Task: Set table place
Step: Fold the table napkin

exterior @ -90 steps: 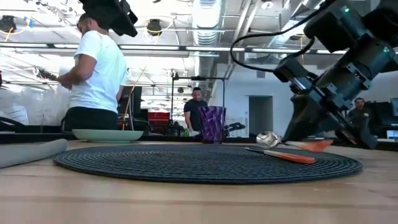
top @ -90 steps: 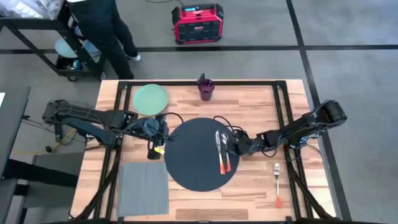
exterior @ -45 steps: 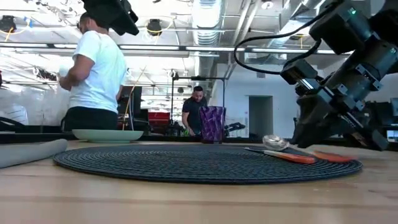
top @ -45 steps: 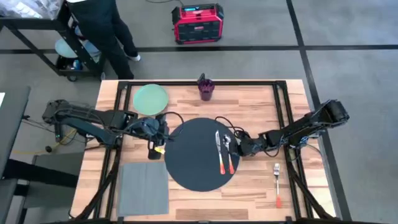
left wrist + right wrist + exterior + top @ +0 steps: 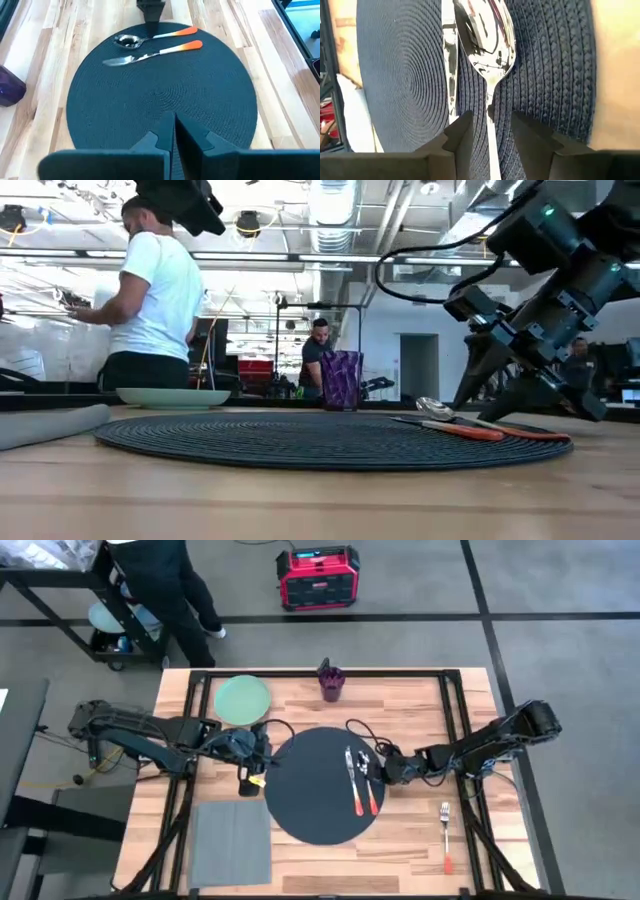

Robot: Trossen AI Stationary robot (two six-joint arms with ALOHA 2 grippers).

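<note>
Right fingers (image 5: pixel 457 132) parted, straddling spoon (image 5: pixel 487 37) on place (image 5: pixel 395 75).

The place (image 5: pixel 310 785) lies bare left of the knife (image 5: pixel 353 783) and spoon (image 5: pixel 367 782) crowding its right edge

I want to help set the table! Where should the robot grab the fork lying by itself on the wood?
Probably the fork's orange handle, from straight above. It lies flat on the table right of the mat, with bare wood on both sides for the fingers. The right tool is nearest; it is open over the spoon.
</note>
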